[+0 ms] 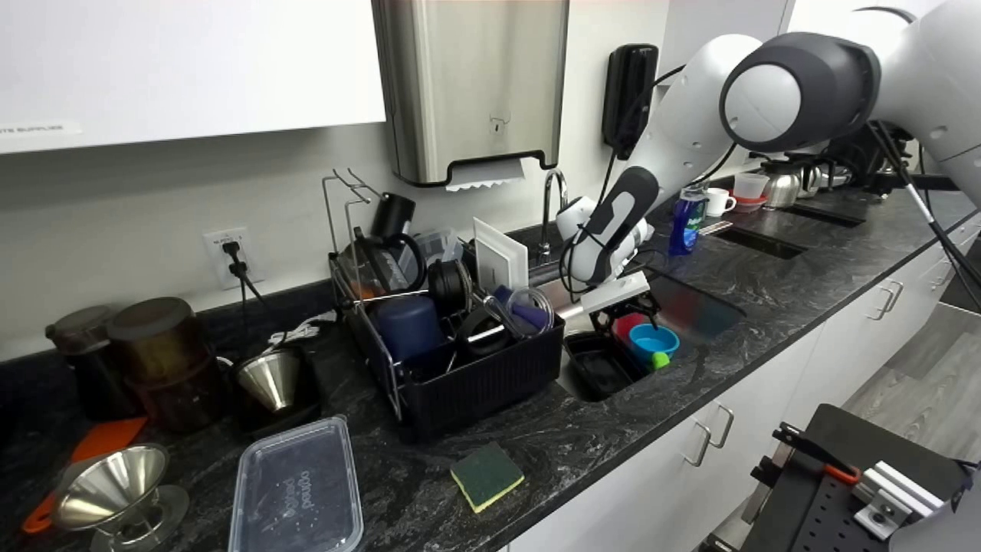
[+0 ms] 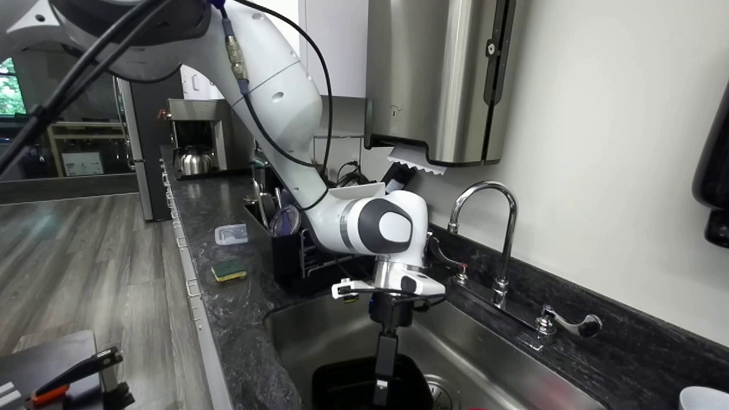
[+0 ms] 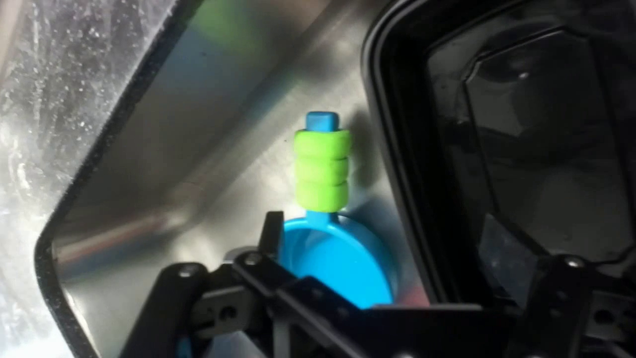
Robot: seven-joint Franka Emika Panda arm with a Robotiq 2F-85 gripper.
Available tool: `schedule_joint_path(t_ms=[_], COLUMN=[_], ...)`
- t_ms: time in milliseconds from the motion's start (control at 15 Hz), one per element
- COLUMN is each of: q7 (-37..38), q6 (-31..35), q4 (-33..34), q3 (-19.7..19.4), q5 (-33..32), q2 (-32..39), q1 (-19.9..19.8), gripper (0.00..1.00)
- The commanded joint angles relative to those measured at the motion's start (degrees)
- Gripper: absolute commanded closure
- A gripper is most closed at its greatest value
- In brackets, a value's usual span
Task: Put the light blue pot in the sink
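Wrist view: I find the gripper [image 3: 386,241] with its fingers [image 3: 271,233] spread well apart. One finger crosses the rim of the light blue pot [image 3: 343,268] in my line of sight; whether the two touch, I cannot tell. The opposite finger is seen over the black tray [image 3: 417,149]. The pot is inside the sink [image 3: 144,144], just beside the tray, its green grip [image 3: 323,171] clear of the tray wall.

In an exterior view, I confirm the pot in the sink, near the gripper, green grip directed at the front edge of the desk [image 1: 414,491]. A red item [image 1: 628,323], partly hidden, I cannot identify. A loaded dish rack [image 1: 483,391] stands next to the sink; a sponge [image 1: 487,475] and a clear plastic container [image 1: 299,491] lie nearer to this camera.

In an exterior view, I note the arm [image 2: 285,114] bent down to the sink and the gripper over the tray. From this angle the fingers overlap, so I cannot judge their spacing here. The tap [image 2: 507,239] stands along the wall side; part of the drain [image 2: 443,393] shows beside the tray.
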Motion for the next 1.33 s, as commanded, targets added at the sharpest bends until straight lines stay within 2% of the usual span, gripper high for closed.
schedule_joint_path(t_ms=[0, 333, 667, 1267], q7=[-7.7, -19.9, -31.7, -51.1], q6=[5.5, 9.7, 9.7, 9.6], q4=[-4.4, -8.2, -11.4, -20.7], q3=[3.1, 6.3, 8.4, 10.3], q5=[4.7, 11.5, 16.3, 18.1], q2=[-5.7, -12.3, -16.5, -29.3], q1=[-1.7, -2.3, -3.8, -6.5], gripper=[0.00, 0.00, 0.00, 0.00])
